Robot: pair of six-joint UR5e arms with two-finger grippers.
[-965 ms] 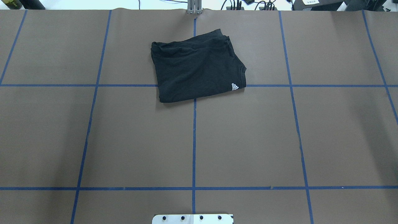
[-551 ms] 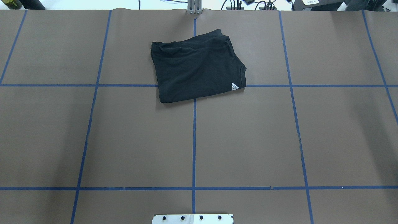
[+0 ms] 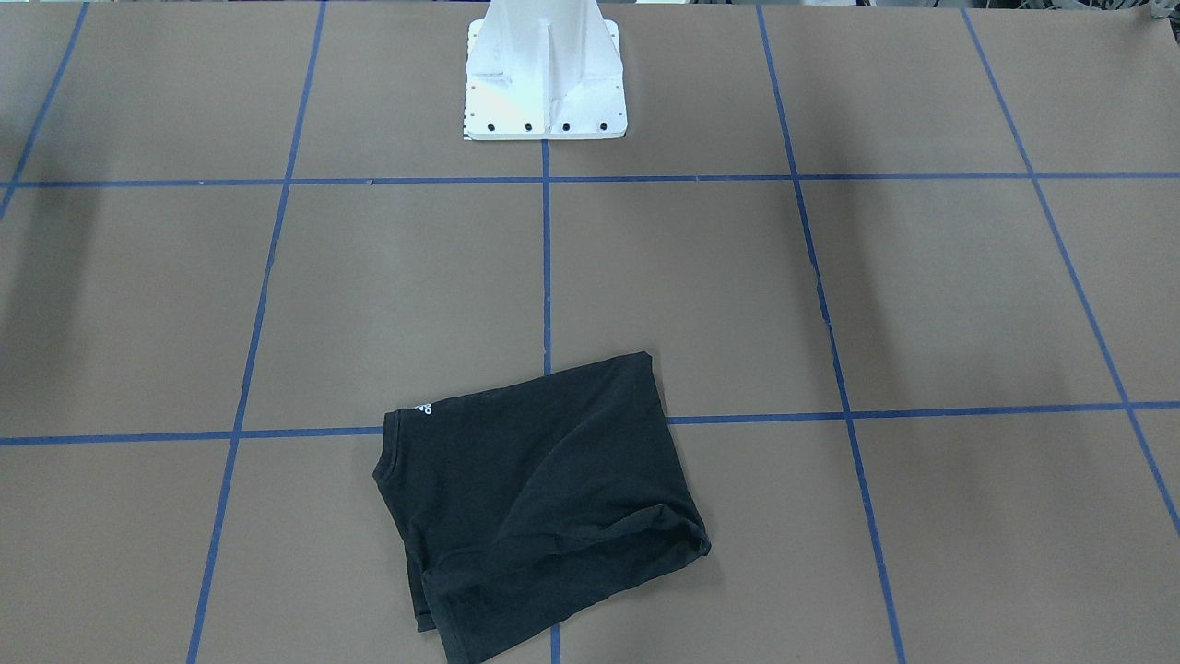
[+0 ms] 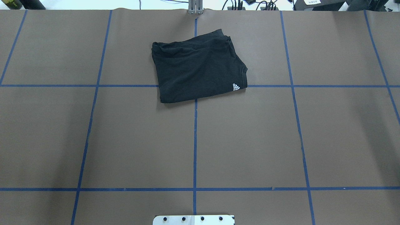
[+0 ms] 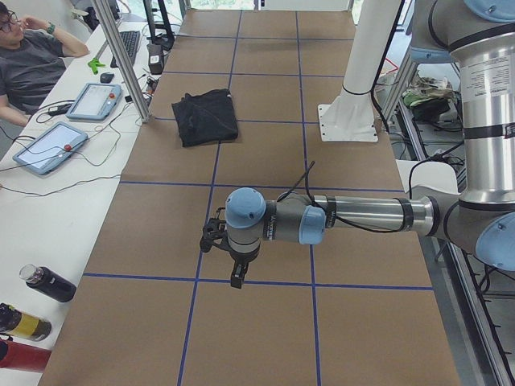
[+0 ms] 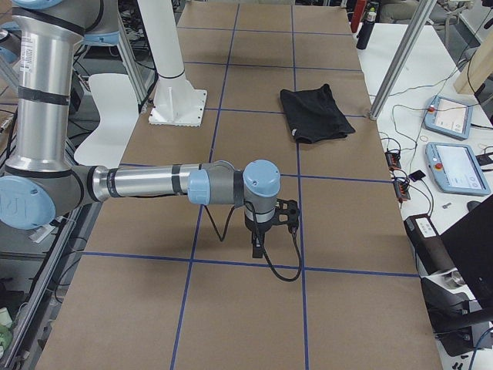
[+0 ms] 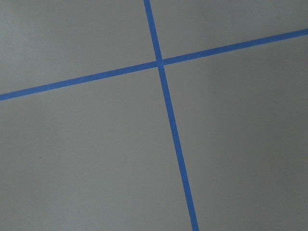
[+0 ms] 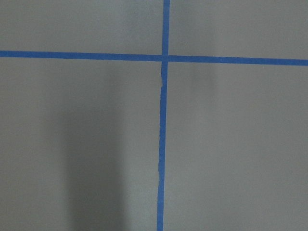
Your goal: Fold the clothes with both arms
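Note:
The black T-shirt lies folded into a rough rectangle at the table's far middle, with a small white logo at its near right corner. It also shows in the front-facing view and both side views. My left gripper hangs over the mat far from the shirt and shows only in the left side view. My right gripper hangs likewise and shows only in the right side view. I cannot tell whether either is open or shut. Both wrist views show only mat and tape.
Blue tape lines grid the brown mat. The white pedestal stands at the robot's edge. Beyond the far edge are control tablets, a metal post, bottles and a seated operator.

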